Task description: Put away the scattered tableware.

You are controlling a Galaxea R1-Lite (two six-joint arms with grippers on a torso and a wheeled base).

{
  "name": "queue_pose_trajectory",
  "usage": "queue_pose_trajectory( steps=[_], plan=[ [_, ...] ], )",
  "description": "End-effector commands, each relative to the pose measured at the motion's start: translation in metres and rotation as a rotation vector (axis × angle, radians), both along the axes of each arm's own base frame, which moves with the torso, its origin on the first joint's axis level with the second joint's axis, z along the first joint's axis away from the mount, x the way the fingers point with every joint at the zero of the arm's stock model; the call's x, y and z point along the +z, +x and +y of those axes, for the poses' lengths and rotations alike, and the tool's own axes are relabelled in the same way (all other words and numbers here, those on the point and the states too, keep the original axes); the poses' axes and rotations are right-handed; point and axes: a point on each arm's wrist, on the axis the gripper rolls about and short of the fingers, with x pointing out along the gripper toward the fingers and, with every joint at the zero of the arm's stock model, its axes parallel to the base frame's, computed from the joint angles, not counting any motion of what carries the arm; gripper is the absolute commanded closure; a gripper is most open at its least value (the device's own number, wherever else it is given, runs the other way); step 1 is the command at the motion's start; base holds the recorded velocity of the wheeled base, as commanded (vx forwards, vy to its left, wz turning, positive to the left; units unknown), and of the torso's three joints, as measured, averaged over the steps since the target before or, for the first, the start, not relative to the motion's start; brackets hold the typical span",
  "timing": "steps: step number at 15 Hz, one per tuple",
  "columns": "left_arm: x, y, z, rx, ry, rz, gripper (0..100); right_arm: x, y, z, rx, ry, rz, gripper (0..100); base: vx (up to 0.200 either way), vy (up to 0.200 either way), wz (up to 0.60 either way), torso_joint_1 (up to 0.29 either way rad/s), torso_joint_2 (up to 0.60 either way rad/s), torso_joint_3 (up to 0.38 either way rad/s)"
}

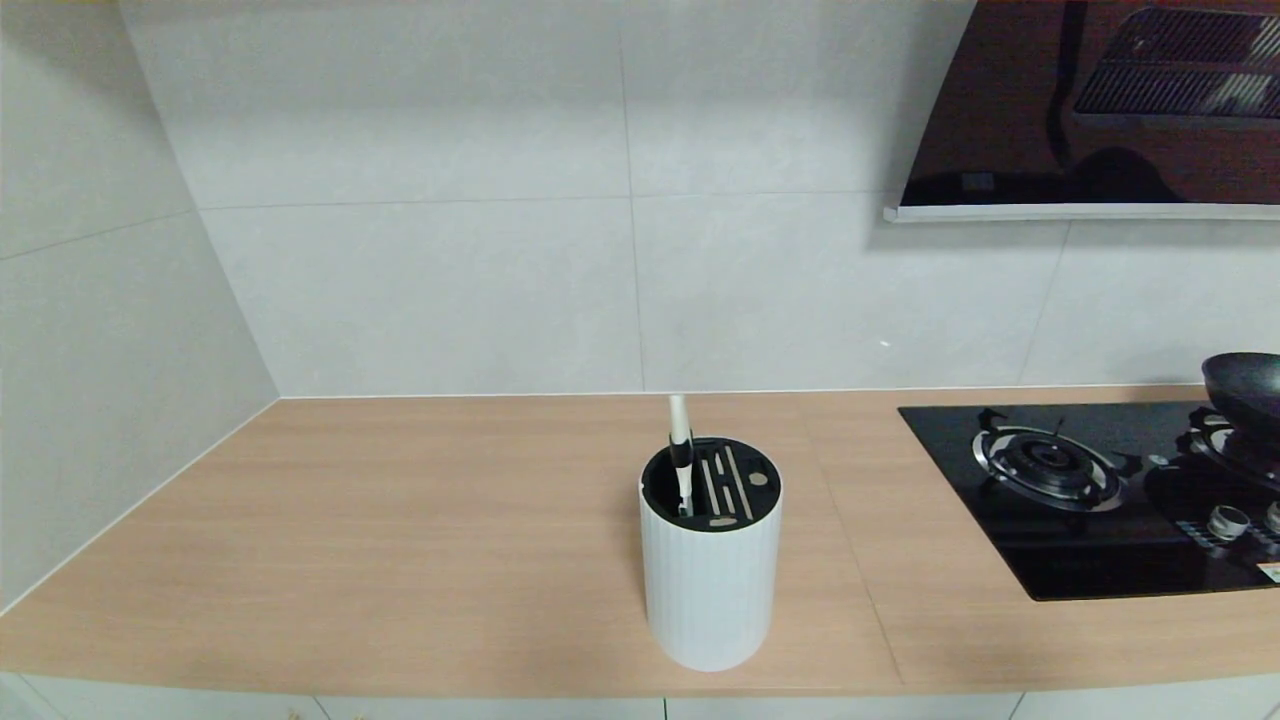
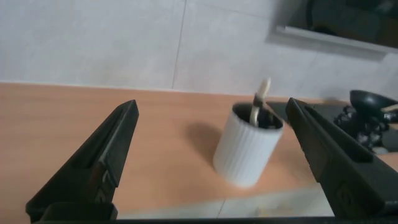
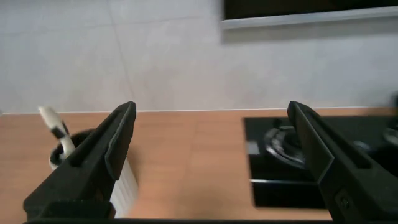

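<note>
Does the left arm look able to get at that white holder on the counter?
Probably yes. The left gripper is open, the white holder stands ahead of it, and only bare counter lies between them.

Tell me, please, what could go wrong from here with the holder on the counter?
1. The white utensil holder is tall and stands near the front edge of the countertop; a bump from an arm might tip it or push it off.
2. The utensil handle sticks up above the rim; the open left pincer or right pincer passing low could catch it.
3. The gas stove lies to its right; a wide swing may hit the pan.
</note>
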Motion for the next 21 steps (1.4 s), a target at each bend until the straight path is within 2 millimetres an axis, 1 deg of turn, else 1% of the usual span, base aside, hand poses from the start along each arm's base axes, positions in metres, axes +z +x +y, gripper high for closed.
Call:
queue_pose_trajectory(
  steps=[1, 2, 3, 4, 5, 6, 7, 8, 9, 10, 11, 12, 13, 14, 15, 17, 18, 20, 21],
  plan=[
    [-0.016, -0.022, 0.000, 0.067, -0.007, -0.101, 0, -0.025, -0.047, -0.007, -0.056, 0.015, -0.119, 0, 0.000, 0.000, 0.00, 0.000, 0.00, 0.000],
    [-0.020, -0.020, 0.000, 0.106, 0.019, -0.088, 0, -0.034, -0.046, -0.005, -0.062, 0.012, -0.095, 0, 0.000, 0.000, 0.00, 0.000, 0.00, 0.000],
    [-0.023, -0.018, -0.001, 0.131, 0.023, -0.076, 0, -0.035, -0.046, -0.004, -0.076, 0.014, -0.093, 0, 0.000, 0.000, 0.00, 0.000, 0.00, 0.000],
    [-0.031, -0.021, -0.004, 0.195, 0.034, -0.088, 0, -0.036, -0.045, -0.003, -0.105, 0.035, -0.094, 0, 0.000, 0.000, 0.00, 0.000, 0.00, 0.000],
    [-0.040, -0.024, -0.006, 0.197, 0.056, -0.104, 0, -0.036, -0.046, -0.002, -0.124, 0.042, -0.096, 0, 0.000, 0.000, 0.00, 0.000, 0.00, 0.000],
    [-0.057, -0.017, -0.006, 0.213, 0.115, -0.069, 0, -0.043, -0.050, 0.002, -0.163, 0.035, -0.116, 0, 0.000, 0.000, 0.00, 0.000, 0.00, 0.000],
    [-0.062, -0.015, -0.006, 0.238, 0.124, -0.054, 0, -0.049, -0.052, 0.003, -0.146, 0.029, -0.121, 0, 0.000, 0.000, 0.00, 0.000, 0.00, 0.000],
    [-0.076, -0.007, -0.005, 0.270, 0.134, -0.015, 0, -0.070, -0.046, 0.004, -0.131, 0.018, -0.070, 0, 0.000, 0.000, 0.00, 0.000, 0.00, 0.000],
    [-0.076, -0.007, -0.005, 0.270, 0.134, -0.015, 0, -0.070, -0.046, 0.004, -0.131, 0.018, -0.070, 0, 0.000, 0.000, 0.00, 0.000, 0.00, 0.000],
    [-0.108, 0.006, -0.005, 0.266, 0.196, 0.051, 0, -0.100, -0.030, 0.003, -0.170, 0.014, 0.011, 0, 0.000, 0.000, 0.00, 0.000, 0.00, 0.000],
    [-0.108, 0.007, -0.005, 0.268, 0.199, 0.046, 0, -0.102, -0.030, 0.003, -0.170, 0.013, 0.016, 0, 0.000, 0.000, 0.00, 0.000, 0.00, 0.000],
    [-0.108, 0.007, -0.006, 0.238, 0.233, 0.031, 0, -0.118, -0.023, 0.003, -0.172, -0.030, 0.039, 0, 0.000, 0.000, 0.00, 0.000, 0.00, 0.000],
    [-0.108, 0.007, -0.006, 0.208, 0.238, 0.027, 0, -0.122, -0.023, 0.003, -0.170, -0.040, 0.078, 0, 0.000, 0.000, 0.00, 0.000, 0.00, 0.000],
    [-0.108, 0.007, -0.007, 0.196, 0.240, 0.025, 0, -0.123, -0.022, 0.003, -0.170, -0.042, 0.093, 0, 0.000, 0.000, 0.00, 0.000, 0.00, 0.000],
    [-0.108, 0.007, -0.007, 0.157, 0.282, 0.017, 0, -0.123, -0.022, 0.004, -0.154, -0.055, 0.098, 0, 0.000, 0.000, 0.00, 0.000, 0.00, 0.000],
    [-0.109, 0.007, -0.008, 0.139, 0.322, 0.011, 0, -0.129, -0.022, 0.005, -0.086, -0.119, 0.154, 0, 0.000, 0.000, 0.00, 0.000, 0.00, 0.000],
    [-0.109, 0.007, -0.008, 0.136, 0.326, 0.010, 0, -0.128, -0.022, 0.005, -0.088, -0.117, 0.145, 0, 0.000, 0.000, 0.00, 0.000, 0.00, 0.000],
    [-0.109, 0.007, -0.007, 0.174, 0.326, 0.018, 0, -0.128, -0.022, 0.005, -0.087, -0.077, 0.143, 0, 0.000, 0.000, 0.00, 0.000, 0.00, 0.000],
    [-0.113, 0.007, -0.005, 0.254, 0.321, 0.069, 0, -0.128, -0.022, 0.005, -0.087, -0.077, 0.143, 0, 0.000, 0.000, 0.00, 0.000, 0.00, 0.000]
  ],
)
